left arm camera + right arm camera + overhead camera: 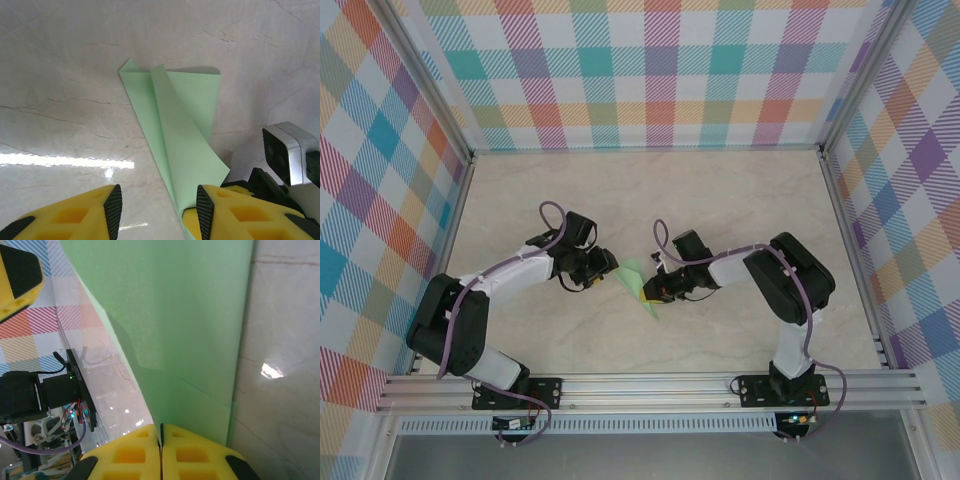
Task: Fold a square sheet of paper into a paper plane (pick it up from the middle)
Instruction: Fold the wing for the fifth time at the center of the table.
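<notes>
Lying partly folded on the table [740, 200] between both arms, the green paper [632, 278] [180, 130] [190, 315]. Pinching its edge with the right hand [648, 293] [161, 432], jaws pressed together. Hovering beside it with the left hand [610, 268] [159, 195], jaws standing partly apart, gripping nothing.

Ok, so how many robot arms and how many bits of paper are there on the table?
pale mint-green folded paper sheet: 1
black-and-white robot arms: 2, the left arm and the right arm
total: 3
</notes>
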Robot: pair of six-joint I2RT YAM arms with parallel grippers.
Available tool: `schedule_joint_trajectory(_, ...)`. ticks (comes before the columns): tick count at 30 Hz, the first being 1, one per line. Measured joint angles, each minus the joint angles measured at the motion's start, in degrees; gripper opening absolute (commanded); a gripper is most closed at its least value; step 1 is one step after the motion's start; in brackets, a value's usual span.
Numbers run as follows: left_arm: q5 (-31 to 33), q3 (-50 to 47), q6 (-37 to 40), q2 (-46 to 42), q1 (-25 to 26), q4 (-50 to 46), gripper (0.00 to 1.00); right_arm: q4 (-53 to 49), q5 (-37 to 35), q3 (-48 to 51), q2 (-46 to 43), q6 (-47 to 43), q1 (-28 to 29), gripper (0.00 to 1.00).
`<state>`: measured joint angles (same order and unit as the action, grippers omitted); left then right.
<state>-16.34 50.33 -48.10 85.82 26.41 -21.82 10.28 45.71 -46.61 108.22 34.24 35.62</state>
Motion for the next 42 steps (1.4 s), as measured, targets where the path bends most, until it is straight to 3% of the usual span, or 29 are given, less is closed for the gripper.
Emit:
schedule_joint_trajectory(11,-1.84,-2.19,0.66,-0.24,0.09,3.56,0.43,3.39,4.50,-0.11,2.47,3.17,-1.88,0.05)
schedule_joint_trajectory(18,-4.17,-4.55,1.05,-0.50,1.44,10.69,0.41,3.17,6.01,-1.40,4.46,4.83,-2.27,0.04)
schedule_joint_trajectory(30,-5.16,-5.44,0.33,2.49,6.43,22.75,0.41,3.32,5.77,-1.84,4.59,8.90,-2.62,0.06)
schedule_joint_trajectory(42,-4.59,-6.32,-2.03,6.64,8.13,31.76,0.42,3.39,5.53,-1.90,4.59,10.36,-2.62,0.07)
